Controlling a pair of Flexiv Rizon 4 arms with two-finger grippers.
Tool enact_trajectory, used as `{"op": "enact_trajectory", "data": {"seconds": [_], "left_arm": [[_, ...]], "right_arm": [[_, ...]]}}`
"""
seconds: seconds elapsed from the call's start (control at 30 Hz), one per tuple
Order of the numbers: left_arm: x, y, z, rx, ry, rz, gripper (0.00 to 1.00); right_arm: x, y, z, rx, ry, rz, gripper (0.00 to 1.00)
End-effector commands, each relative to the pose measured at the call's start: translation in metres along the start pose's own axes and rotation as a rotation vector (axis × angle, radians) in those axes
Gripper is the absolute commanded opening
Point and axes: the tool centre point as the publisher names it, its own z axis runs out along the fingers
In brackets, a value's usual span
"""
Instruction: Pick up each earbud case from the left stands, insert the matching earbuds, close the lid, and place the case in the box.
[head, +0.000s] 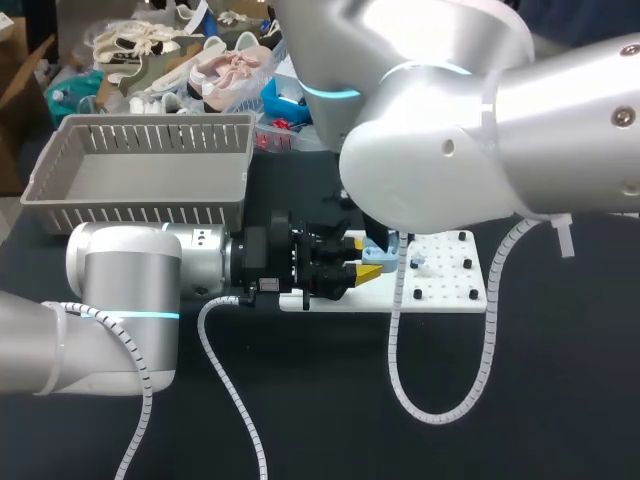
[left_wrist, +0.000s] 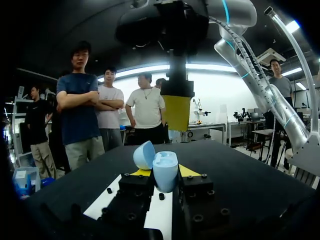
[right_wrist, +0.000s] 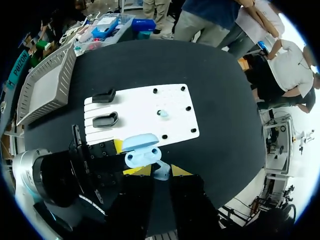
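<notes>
At the far left of my black table (head: 330, 410) sits the grey slatted basket (head: 140, 212), nothing visible inside it. Just in front of it my left arm (head: 120, 290) lies low across the table, reaching toward the middle. The left gripper (left_wrist: 164, 172) is clamped on the light blue earbud case (right_wrist: 142, 150), one yellow tip pressed to each side, holding it just above the near edge of the white peg plate (right_wrist: 145, 107). The case's lid stands open, hinged back and away from the left wrist camera.

Directly over the open case hangs my right gripper (right_wrist: 161, 170), pointing straight down from the big right arm (head: 470, 130) that fills the head view's upper right. Its fingers are drawn close together, pinching a small light blue earbud (right_wrist: 161, 173) just above the case's open body.

On the plate behind the case stand two black holders (right_wrist: 104, 96), side by side at the end nearest the basket. A second pale earbud (right_wrist: 162, 113) rests on the plate among the black pegs, well apart from both grippers.
</notes>
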Motion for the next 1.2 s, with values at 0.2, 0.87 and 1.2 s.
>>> {"op": "enact_trajectory", "data": {"seconds": [0.2, 0.87, 1.2], "left_arm": [[0.001, 0.000, 0.001, -0.001, -0.001, 0.001, 0.00], [0.001, 0.000, 0.001, -0.001, -0.001, 0.001, 0.00], [0.001, 0.000, 0.001, -0.001, -0.001, 0.001, 0.00]], "right_arm": [[-0.004, 0.006, 0.006, 0.001, -0.001, 0.026, 0.00], [-0.010, 0.006, 0.016, 0.017, 0.014, 0.047, 0.00], [-0.010, 0.008, 0.016, 0.021, 0.027, 0.051, 0.00]]}}
